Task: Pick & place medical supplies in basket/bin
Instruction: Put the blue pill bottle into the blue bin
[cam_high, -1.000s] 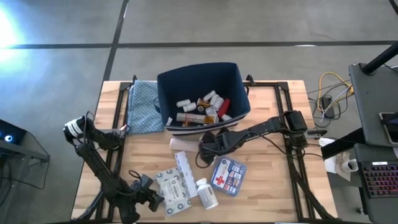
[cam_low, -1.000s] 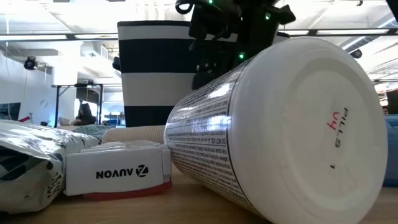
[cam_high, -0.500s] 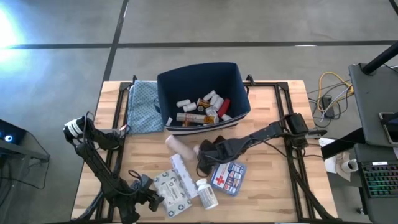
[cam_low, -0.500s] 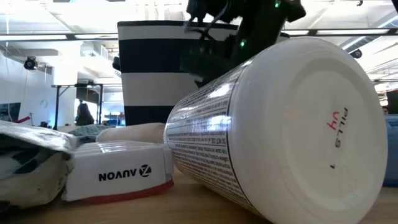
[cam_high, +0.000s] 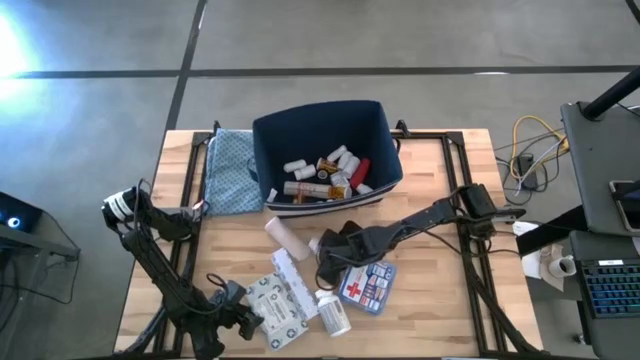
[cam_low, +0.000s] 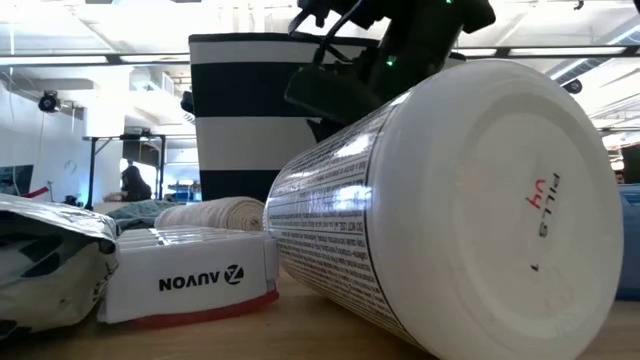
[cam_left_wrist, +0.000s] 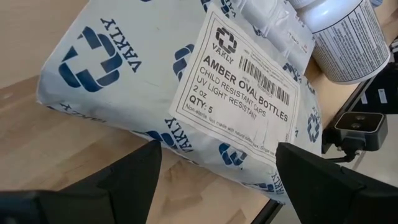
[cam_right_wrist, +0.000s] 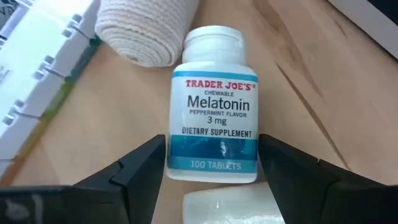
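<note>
The dark navy bin (cam_high: 325, 155) stands at the table's far middle with several small bottles inside. My right gripper (cam_high: 325, 255) (cam_right_wrist: 211, 152) is open just in front of it. Its fingers flank a white "Melatonin" bottle (cam_right_wrist: 213, 106) that lies on its side on the wood. A beige bandage roll (cam_high: 285, 233) (cam_right_wrist: 146, 28) lies beside that bottle. My left gripper (cam_high: 243, 318) (cam_left_wrist: 217, 162) hovers open at the near edge over a printed grey-white packet (cam_left_wrist: 168, 93). A first-aid box (cam_high: 365, 283), a white pill bottle (cam_high: 332, 310) and a white AUVON box (cam_low: 190, 275) lie nearby. My right gripper has one finger (cam_right_wrist: 146, 165) on each side of the Melatonin bottle's base end (cam_right_wrist: 211, 165), slanting down from above and lying along the bottle. Whether the fingers touch its sides I cannot tell. The bottle lies flat on the table.
A blue patterned cloth (cam_high: 232, 170) lies left of the bin. In the low view the big white pill bottle (cam_low: 450, 200) fills the foreground. Bare wood shows at the table's right side (cam_high: 430, 200) and far left (cam_high: 175, 230).
My right gripper has moved toward the table's near edge and a little left, tipping as it went. The bandage roll has turned about, its right end swinging toward the near edge. The white AUVON box has slid slightly left. My left gripper has kept still.
</note>
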